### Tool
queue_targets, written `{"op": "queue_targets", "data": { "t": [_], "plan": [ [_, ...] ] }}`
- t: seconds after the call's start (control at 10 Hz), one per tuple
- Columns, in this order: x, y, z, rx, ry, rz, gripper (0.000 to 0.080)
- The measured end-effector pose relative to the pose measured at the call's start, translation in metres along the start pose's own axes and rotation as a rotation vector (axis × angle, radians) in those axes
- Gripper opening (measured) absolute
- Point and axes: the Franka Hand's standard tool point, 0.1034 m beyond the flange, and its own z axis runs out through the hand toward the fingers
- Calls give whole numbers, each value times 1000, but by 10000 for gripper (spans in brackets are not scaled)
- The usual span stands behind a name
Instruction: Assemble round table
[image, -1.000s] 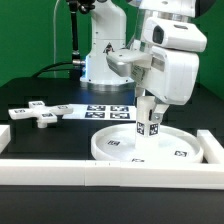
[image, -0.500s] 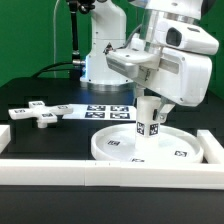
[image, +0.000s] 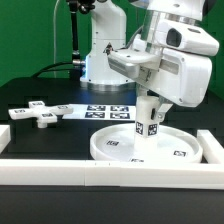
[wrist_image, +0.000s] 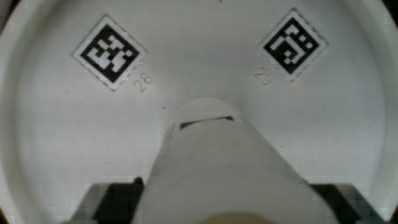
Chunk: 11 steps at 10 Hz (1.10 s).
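Observation:
The large rimmed round disc (image: 145, 144) lies flat on the table at the exterior view's right. The short thick cylinder leg (image: 149, 116) stands upright on the disc's middle. My gripper (image: 150, 100) is shut on the leg's upper part, straight above the disc. In the wrist view the leg (wrist_image: 217, 160) runs down between my dark fingers (wrist_image: 118, 200) toward the disc (wrist_image: 196, 60), whose two square tags show. The small cross-shaped foot (image: 40, 115) lies on the table at the exterior view's left, apart from my gripper.
The marker board (image: 108, 111) lies behind the disc. Long white border bars run along the front (image: 100, 168) and the exterior view's right (image: 211, 147). The arm's base (image: 105, 60) stands at the back.
The wrist and gripper have turned about the leg's axis since a second ago; the leg stays upright on the disc. My gripper has closed on the leg in the last half second.

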Motion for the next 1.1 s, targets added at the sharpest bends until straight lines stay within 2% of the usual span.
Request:
{"op": "queue_targets", "data": {
  "t": [0.3,0.5,1.0,1.1],
  "plan": [
    [-3,0,0,60,-5,303,406],
    [-1,2,-1,123,-15,499,407],
    [-3,4,0,121,-18,815,409],
    [-5,3,1,136,9,944,409]
  ]
}}
